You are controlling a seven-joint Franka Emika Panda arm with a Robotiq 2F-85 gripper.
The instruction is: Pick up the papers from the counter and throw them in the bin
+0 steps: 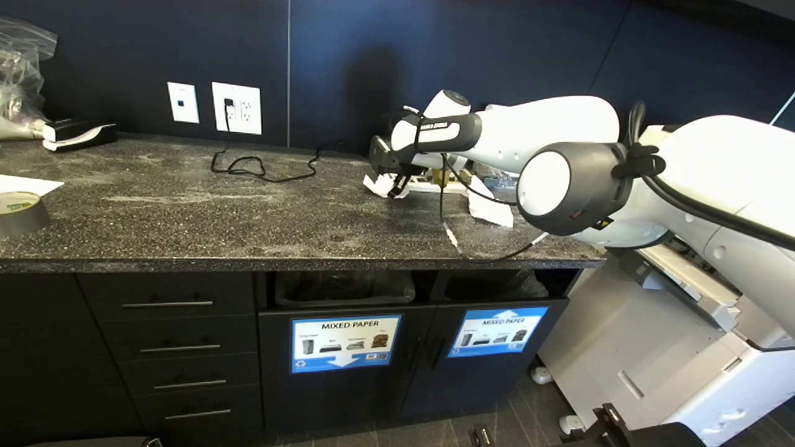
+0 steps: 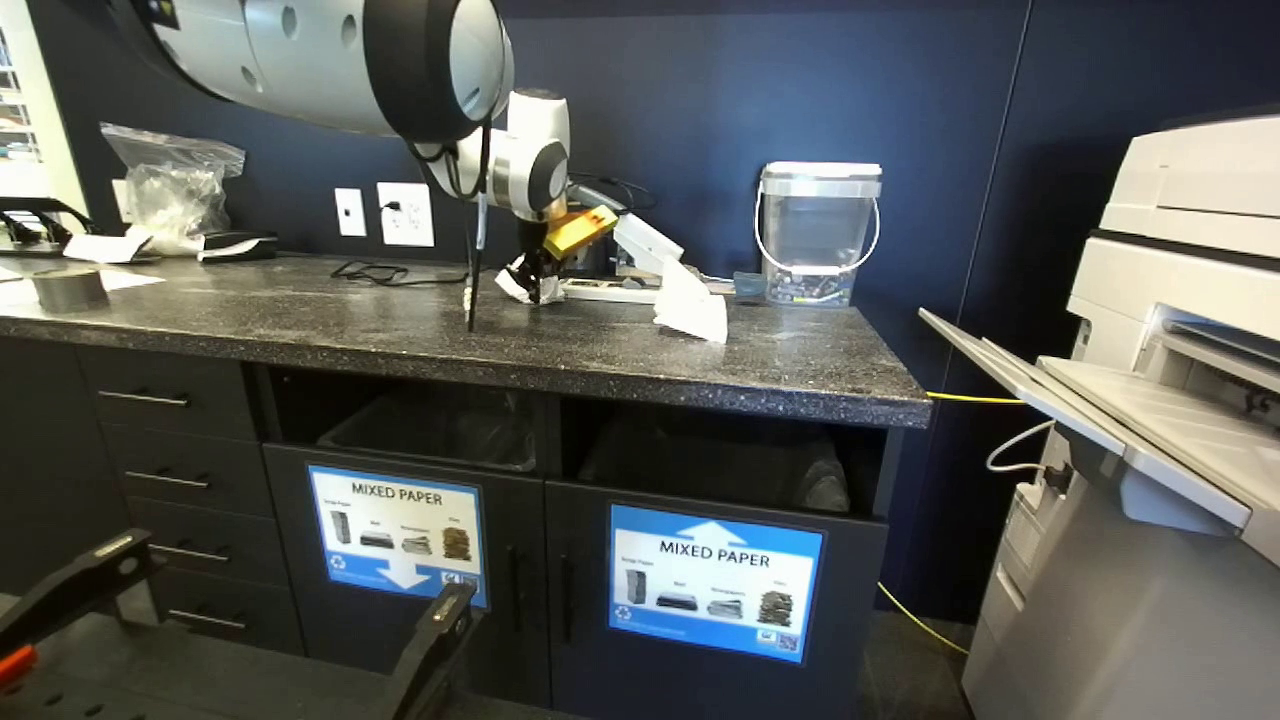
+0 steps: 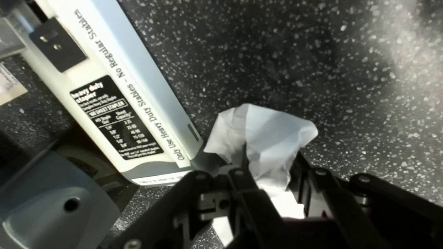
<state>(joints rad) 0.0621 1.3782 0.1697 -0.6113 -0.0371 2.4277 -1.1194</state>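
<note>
Paper [image 3: 270, 138] looks pinched in claw [image 3: 271, 159], mostly closed; contact pts hidden by folds. Stapler [image 3: 138, 93] cut off in wrist view. Bin [image 2: 715, 590] inside too dark 2 make out.

Heavy-duty stapler [image 3: 121, 90]: one. Near the stapler: two crumpled papers [image 3: 266, 135], one clear bucket [image 2: 820, 235]. On the surface [image 1: 186, 226], well apart from the stapler: one tape roll [image 1: 23, 220], one plastic bag [image 2: 180, 200]. Below the stapler's level: two bin fronts [image 1: 472, 379], two MIXED PAPER labels [image 2: 715, 585], four drawers [image 1: 180, 332]. Apart from the stapler: one printer [image 2: 1200, 200].
</note>
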